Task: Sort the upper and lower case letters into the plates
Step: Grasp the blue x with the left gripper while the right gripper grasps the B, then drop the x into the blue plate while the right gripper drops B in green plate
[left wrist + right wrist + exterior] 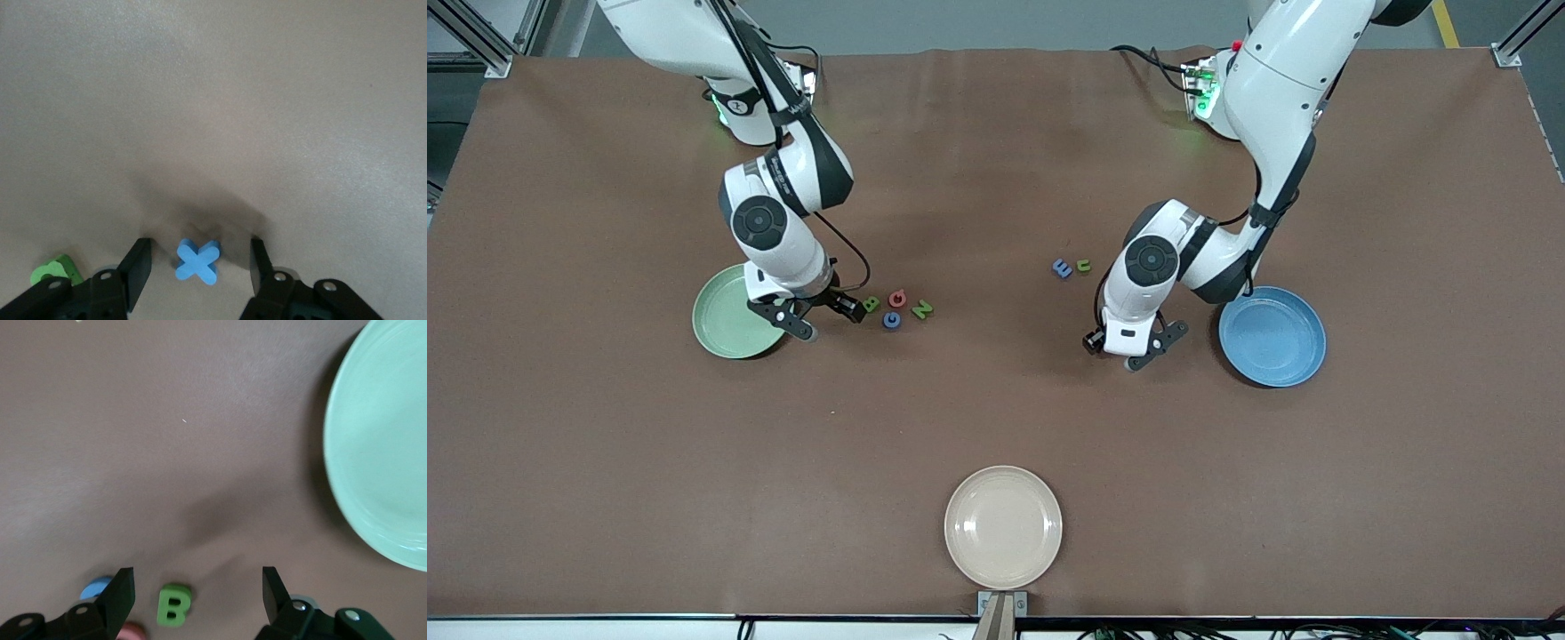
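Claws are parted, the left claw point(200, 267) straddling a blue x point(198, 261), the right claw point(198, 593) a green B point(173, 605); seemingly nothing is sorted, the green plate point(725, 324) and blue plate point(1272, 338) lying bare.

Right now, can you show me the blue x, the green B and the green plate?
blue x point(198, 261), left wrist view, where its strokes cross.
green B point(173, 605), right wrist view, middle of the letter.
pale green plate point(727, 316), front view, its bare floor.
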`<state>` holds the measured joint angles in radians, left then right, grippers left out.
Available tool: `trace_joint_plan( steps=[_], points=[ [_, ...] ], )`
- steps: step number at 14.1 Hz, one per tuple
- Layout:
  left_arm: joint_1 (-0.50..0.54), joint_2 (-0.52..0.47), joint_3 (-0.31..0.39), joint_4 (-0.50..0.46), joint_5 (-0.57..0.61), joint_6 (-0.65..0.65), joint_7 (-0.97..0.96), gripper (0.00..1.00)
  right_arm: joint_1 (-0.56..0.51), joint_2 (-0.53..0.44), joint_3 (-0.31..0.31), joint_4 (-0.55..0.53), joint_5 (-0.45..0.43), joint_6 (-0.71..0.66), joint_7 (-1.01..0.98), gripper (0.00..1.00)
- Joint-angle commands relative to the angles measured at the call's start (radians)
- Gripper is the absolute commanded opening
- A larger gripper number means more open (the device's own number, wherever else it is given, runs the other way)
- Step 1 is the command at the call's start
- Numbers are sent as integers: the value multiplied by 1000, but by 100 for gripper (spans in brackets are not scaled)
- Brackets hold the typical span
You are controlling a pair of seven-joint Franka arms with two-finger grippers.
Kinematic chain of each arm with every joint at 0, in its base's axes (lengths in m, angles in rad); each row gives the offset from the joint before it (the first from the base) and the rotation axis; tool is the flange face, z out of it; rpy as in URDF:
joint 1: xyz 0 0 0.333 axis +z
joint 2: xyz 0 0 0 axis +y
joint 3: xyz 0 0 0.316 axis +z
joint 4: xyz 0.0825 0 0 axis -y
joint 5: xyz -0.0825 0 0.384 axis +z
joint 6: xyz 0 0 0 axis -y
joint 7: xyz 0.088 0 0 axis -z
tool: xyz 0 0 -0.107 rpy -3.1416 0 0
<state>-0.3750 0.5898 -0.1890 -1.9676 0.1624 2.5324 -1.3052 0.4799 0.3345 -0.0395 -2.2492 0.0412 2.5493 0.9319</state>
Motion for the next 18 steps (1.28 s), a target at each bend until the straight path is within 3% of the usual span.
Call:
trace_joint_plan(
  steps=[1, 7, 13, 16, 18],
  points=[
    [5, -28, -3, -30, 25, 11, -26, 61, 41, 49, -6, -10, 9, 72, 53, 78],
    [-2, -28, -9, -31, 25, 11, -28, 53, 92, 72, -6, -10, 11, 100, 123, 69],
    [-1, -30, -9, -37, 25, 11, -26, 25, 103, 70, -3, -20, 12, 91, 131, 52],
    [2, -44, -9, -45, 25, 9, -28, 14, 105, 67, 7, -29, 14, 91, 153, 51],
    [7, -71, -9, -45, 25, 2, -23, 10, 105, 67, 18, -29, 14, 91, 165, 40]
  ],
)
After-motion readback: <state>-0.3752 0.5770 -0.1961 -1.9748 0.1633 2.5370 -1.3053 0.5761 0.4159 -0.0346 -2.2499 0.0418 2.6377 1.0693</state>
